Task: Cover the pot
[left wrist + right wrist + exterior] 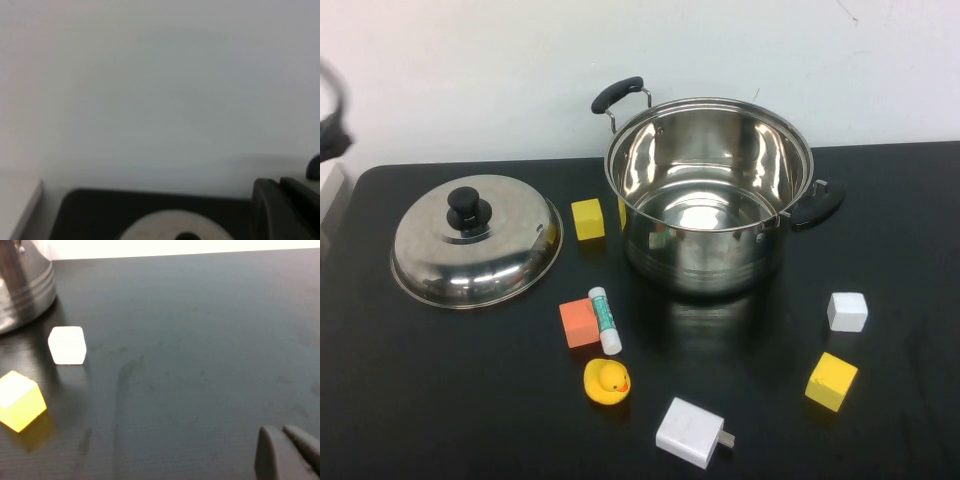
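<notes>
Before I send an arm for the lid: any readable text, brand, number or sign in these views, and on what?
None can be read.
Glue stick, between the orange block and the pot: green label band, print too small to read.
White charger: no marking visible.
Lid, pot: bare steel.
Left gripper and right gripper, each at its wrist view's edge: unmarked.

Black table [440,400] with pot [710,200], lid [477,240].
</notes>
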Controlling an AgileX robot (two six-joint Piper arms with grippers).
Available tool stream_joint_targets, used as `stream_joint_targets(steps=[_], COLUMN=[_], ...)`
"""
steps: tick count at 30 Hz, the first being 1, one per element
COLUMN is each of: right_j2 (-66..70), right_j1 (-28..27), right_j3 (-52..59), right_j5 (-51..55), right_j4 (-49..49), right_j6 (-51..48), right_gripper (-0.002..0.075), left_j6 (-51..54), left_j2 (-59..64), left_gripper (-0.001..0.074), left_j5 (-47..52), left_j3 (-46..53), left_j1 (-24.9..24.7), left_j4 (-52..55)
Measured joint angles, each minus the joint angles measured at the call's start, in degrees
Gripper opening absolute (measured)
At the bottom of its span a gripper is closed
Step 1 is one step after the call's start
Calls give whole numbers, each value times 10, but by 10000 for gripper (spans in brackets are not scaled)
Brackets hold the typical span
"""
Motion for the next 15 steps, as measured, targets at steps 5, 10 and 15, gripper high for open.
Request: stream_joint_targets(steps=[5,10,15], right_j2=[0,0,0], right_j1=[0,0,0], right_j3=[0,0,0], right_j5=[0,0,0], right_j4=[0,0,0], right_j6=[0,0,0], right_gripper=[-2,-2,-2], left_j6=[0,3,10], left_j2=[106,221,325], left_gripper=[-1,0,144], left_j5=[52,14,-82], left_j3=[-69,-113,-136], left_j1=[0,-3,-20], left_j4=[9,20,119])
